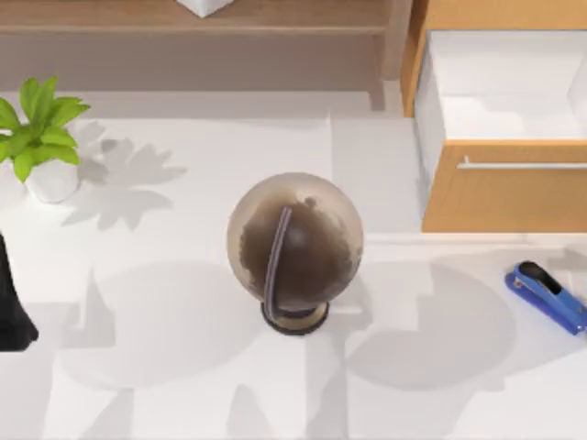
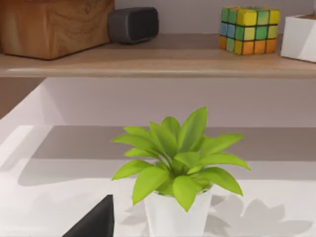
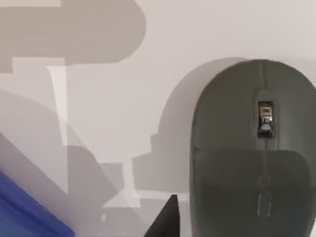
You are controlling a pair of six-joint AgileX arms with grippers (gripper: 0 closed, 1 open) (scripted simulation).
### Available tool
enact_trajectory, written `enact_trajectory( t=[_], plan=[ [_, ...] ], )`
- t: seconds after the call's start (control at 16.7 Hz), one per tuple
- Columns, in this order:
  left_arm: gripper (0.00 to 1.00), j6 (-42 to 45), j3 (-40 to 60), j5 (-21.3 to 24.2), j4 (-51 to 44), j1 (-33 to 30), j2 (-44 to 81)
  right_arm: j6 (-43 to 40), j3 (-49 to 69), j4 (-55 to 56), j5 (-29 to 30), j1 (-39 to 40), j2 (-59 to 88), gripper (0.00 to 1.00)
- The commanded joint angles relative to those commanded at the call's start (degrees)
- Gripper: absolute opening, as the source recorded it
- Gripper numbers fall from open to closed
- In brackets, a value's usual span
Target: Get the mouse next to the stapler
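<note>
On the white table [image 1: 183, 367], the biggest thing I see from the top view is the brown globe [image 1: 295, 243], standing on its dark base near the middle. Behind it to the right is a wooden cabinet with an open drawer [image 1: 500, 87], white inside, and a shelf [image 1: 183, 18] runs along the back. In my left wrist view that shelf carries a wooden box [image 2: 49, 24], a dark speaker [image 2: 133, 23] and a colourful cube [image 2: 249, 29].

A potted plant [image 1: 41, 137] sits at the table's left side, green leaves in a white pot, and my left wrist view looks straight at it.

The stapler [image 1: 548, 295] lies at the table's right edge, blue with a black top arm, angled across the surface. In my right wrist view a blue patch at the corner is likely the same stapler [image 3: 24, 212].

The mouse [image 3: 252, 148] shows close up in my right wrist view, dark grey, scroll wheel facing the camera, just beside a dark fingertip [image 3: 165, 219] of the right claw; I cannot tell whether that claw grips it or whether the mouse rests on the table.

My left arm [image 1: 11, 302] is parked at the table's left edge; I cannot tell its claw's state.
</note>
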Motion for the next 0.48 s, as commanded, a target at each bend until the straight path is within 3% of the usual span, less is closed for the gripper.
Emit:
enact_trajectory(
  t=[0.12, 0.48],
  plan=[
    [1.0, 0.0, 0.0, 0.0, 0.0, 0.0, 0.0, 0.0, 0.0, 0.0, 0.0, 0.0, 0.0, 0.98],
    [1.0, 0.0, 0.0, 0.0, 0.0, 0.0, 0.0, 0.0, 0.0, 0.0, 0.0, 0.0, 0.0, 1.0]
  ],
)
